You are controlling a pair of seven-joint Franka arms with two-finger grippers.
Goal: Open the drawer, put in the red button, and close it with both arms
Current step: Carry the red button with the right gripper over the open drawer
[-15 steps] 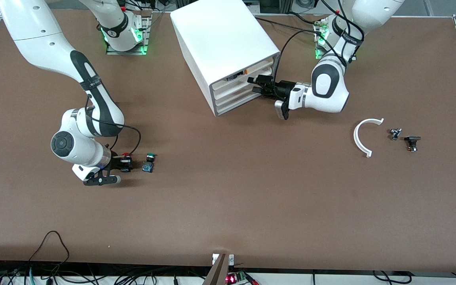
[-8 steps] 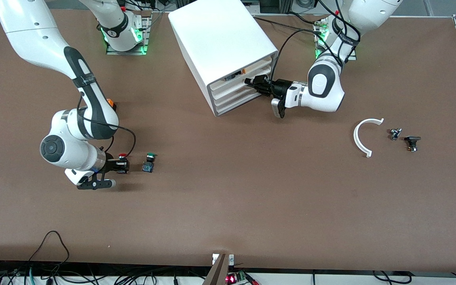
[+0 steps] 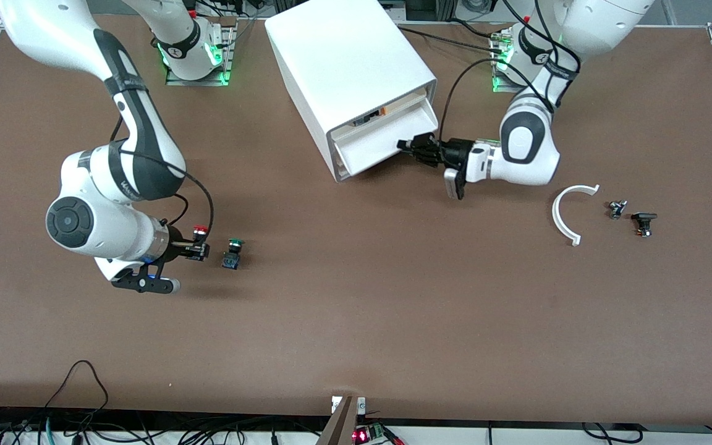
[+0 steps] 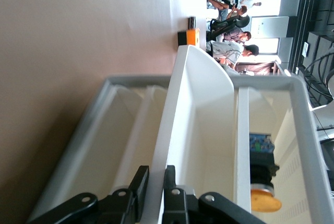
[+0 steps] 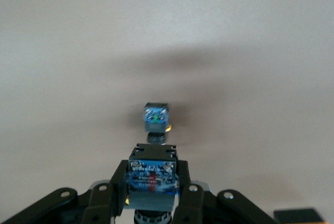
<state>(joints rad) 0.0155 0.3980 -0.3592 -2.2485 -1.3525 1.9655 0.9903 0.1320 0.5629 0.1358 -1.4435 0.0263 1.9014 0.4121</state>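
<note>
The white cabinet [image 3: 350, 62] stands at the robots' end of the table. Its second-highest drawer [image 3: 381, 143] is pulled partway out. My left gripper [image 3: 410, 147] is shut on the drawer's front wall, one finger inside and one outside; the left wrist view shows this grip [image 4: 155, 176] and the drawer's bare inside [image 4: 203, 125]. My right gripper [image 3: 198, 248] is shut on the red button [image 3: 199, 233], which is held a little above the table beside the green-capped button [image 3: 232, 253]. In the right wrist view the fingers [image 5: 183, 192] clamp the red button's blue base [image 5: 151, 179].
The highest drawer holds an orange-and-black piece [image 4: 262, 182]. An orange box [image 4: 189, 37] lies on the table toward the right arm's end. A white curved piece [image 3: 565, 213] and two small dark parts [image 3: 617, 209] [image 3: 643, 222] lie toward the left arm's end.
My left gripper shut on the drawer's front and drew the drawer out of the cabinet. My right gripper lifted the red button off the table.
</note>
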